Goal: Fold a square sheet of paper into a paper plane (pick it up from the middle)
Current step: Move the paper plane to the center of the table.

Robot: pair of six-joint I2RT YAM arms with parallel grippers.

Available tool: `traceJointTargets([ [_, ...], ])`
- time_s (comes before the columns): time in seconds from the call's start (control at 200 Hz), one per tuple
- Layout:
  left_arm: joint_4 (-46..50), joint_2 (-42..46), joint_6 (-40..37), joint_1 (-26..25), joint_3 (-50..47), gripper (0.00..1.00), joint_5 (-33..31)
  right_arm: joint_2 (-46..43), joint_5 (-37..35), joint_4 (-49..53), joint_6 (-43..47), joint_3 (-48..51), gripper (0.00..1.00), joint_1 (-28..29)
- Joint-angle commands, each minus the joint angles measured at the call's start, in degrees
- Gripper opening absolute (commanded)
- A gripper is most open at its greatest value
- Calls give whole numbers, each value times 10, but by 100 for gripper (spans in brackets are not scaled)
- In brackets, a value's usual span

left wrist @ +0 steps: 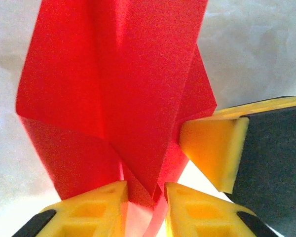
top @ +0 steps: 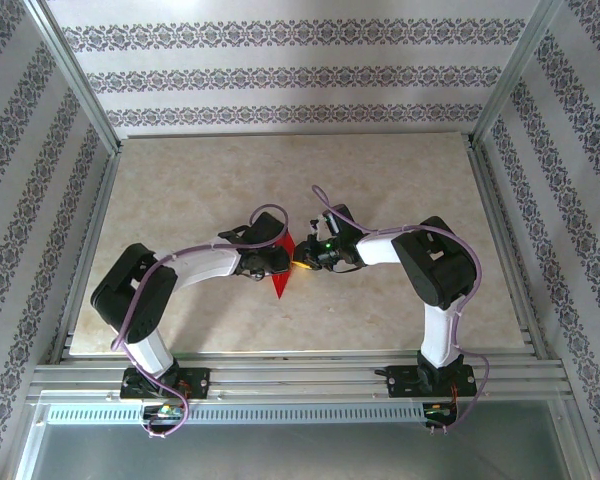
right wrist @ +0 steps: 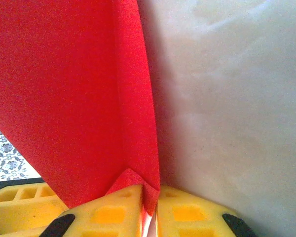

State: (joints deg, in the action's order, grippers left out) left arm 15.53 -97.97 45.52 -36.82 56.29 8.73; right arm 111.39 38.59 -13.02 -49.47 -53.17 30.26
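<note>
From above, the two arms reach in from either side and meet over the middle of the pale marbled table point(top: 400, 180), and the red paper plane point(top: 282, 275) sits right between them, a narrow folded shape whose point aims at the near edge; the left gripper point(top: 268, 263) is against its left side and the right gripper point(top: 306, 262) against its right, but from this height the fingers are too small to read. The left wrist camera gives what the overhead one cannot: the paper plane point(left wrist: 123, 89) rises up the frame with layered creases and flaps fanning off a central fold, and its lower edge drops between the yellow pads of the left gripper point(left wrist: 146, 205); the left pad touches the paper while a pale sliver shows at the right pad, so I cannot tell whether this pincer is truly pressing it. Here too the right gripper's yellow finger point(left wrist: 212, 148) comes in from the right and meets the paper's edge. The right wrist camera looks up a single tall red face of the paper plane point(right wrist: 74, 98), the table surface behind it, and the right gripper point(right wrist: 150, 207) has its pads pressed nearly together, pinching the paper's bottom fold; the left gripper's yellow finger point(right wrist: 19, 197) shows at lower left, with patterned wallpaper point(right wrist: 5, 153) just above it
</note>
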Motion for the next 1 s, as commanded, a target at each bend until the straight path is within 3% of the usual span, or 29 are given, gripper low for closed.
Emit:
traceJointTargets([
  [0.0, 38, -14, -18, -8, 16, 27, -8, 8, -1, 13, 10, -11, 15, 7],
  [0.15, 46, -13, -24, -10, 18, 33, -14, 8, 0, 13, 10, -13, 15, 8],
  [0.36, 59, -25, -32, -14, 32, 33, -20, 8, 0, 15, 10, -14, 15, 8],
  [0.71, 128, -43, -47, -31, 76, 19, -76, -1, 0, 15, 11, -16, 16, 5],
  [0.829, 141, -45, -49, -33, 81, 12, -88, -22, -9, 16, 10, -10, 22, 0],
  [0.994, 164, -37, -58, -33, 87, 6, -105, -94, -49, 27, 20, 22, 37, -28],
])
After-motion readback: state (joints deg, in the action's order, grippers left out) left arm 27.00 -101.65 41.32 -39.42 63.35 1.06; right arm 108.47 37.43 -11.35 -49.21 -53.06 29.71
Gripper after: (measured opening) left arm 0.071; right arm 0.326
